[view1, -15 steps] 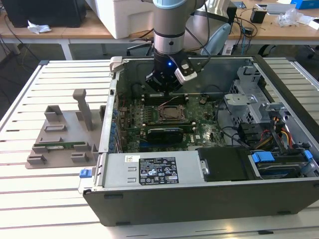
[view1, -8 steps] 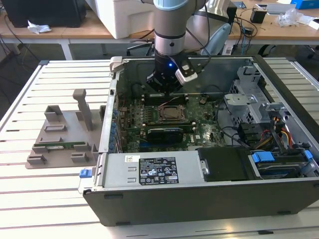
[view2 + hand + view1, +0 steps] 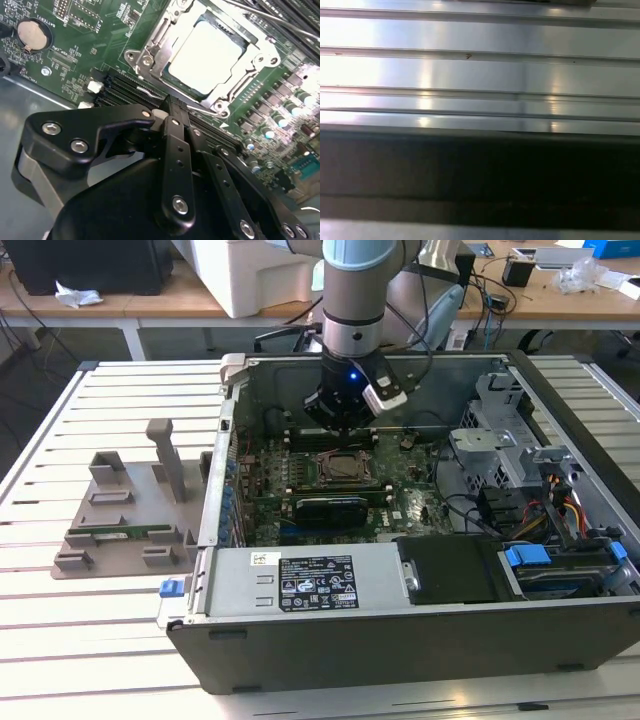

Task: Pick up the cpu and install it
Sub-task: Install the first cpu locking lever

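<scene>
**Second wrist view: cpu sitting in the socket, claw parked right above it**

Second wrist view has the cpu (image 3: 202, 57) lying flat inside the socket frame (image 3: 200, 60) on the motherboard (image 3: 80, 45), shiny silver top facing up. The claw (image 3: 170, 117) hangs just short of it with its black fingers drawn together and nothing between them, as far as I can make out. In the exterior view the arm reaches down into the open computer case (image 3: 400, 630) and the claw (image 3: 340, 425) hovers over the socket area, close but not touching.

Handling-wise, my guess: the chip is light, stiff and pretty slick on that metal lid, and the underside contacts are the fragile bit. Best hold would be by two opposite edges of the thin rim, keeping it level, never pressing down on the middle.

Stuff crowding it: the metal frame and its screws hug all four sides, so there's barely any finger room. Black memory slots (image 3: 125, 90) run just beside the socket on the claw's side, a coin battery (image 3: 31, 33) sits well off, and a black expansion card (image 3: 322, 508) lies next to the socket. The grey parts tray (image 3: 125, 525) sits out on the bench (image 3: 60, 640), beside the case.
</scene>
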You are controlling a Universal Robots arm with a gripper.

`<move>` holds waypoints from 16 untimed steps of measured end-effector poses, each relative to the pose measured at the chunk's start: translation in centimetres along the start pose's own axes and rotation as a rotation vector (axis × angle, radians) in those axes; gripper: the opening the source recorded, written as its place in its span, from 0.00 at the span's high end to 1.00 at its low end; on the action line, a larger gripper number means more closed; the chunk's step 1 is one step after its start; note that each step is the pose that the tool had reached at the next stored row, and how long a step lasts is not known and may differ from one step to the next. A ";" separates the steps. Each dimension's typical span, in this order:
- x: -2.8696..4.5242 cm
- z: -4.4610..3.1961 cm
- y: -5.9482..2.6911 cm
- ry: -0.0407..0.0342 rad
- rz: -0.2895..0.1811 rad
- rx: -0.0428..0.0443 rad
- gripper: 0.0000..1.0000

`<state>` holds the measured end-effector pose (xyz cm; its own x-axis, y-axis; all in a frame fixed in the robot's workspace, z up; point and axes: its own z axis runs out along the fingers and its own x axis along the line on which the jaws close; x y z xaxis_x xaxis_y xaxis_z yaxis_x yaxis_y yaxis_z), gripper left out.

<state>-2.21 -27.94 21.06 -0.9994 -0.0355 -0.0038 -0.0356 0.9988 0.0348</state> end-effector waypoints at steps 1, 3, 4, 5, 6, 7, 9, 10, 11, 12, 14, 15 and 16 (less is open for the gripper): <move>-0.05 0.11 0.00 0.0006 0.001 0.0000 0.89; -0.15 0.26 -0.01 0.0009 0.004 0.0000 0.89; -0.20 0.31 -0.02 0.0008 0.008 -0.0001 0.89; -0.26 0.36 -0.02 0.0006 0.013 0.0000 0.89; -0.32 0.38 -0.03 0.0005 0.017 0.0001 0.89; -0.43 0.42 -0.03 0.0003 0.021 0.0001 0.89; -0.66 0.57 -0.04 0.0002 0.029 0.0000 0.89; -0.72 0.63 -0.05 0.0006 0.032 0.0003 0.89; -0.78 0.68 -0.06 0.0007 0.035 0.0004 0.89; -0.84 0.72 -0.05 0.0001 0.037 -0.0001 0.89; -0.91 0.75 -0.09 0.0000 0.040 -0.0002 0.89; -0.91 0.75 -0.11 -0.0001 0.040 -0.0002 0.89; -0.91 0.74 -0.11 0.0000 0.040 0.0000 0.89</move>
<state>-1.29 -28.00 20.32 -1.0000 0.0045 -0.0024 0.0044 0.9994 0.0349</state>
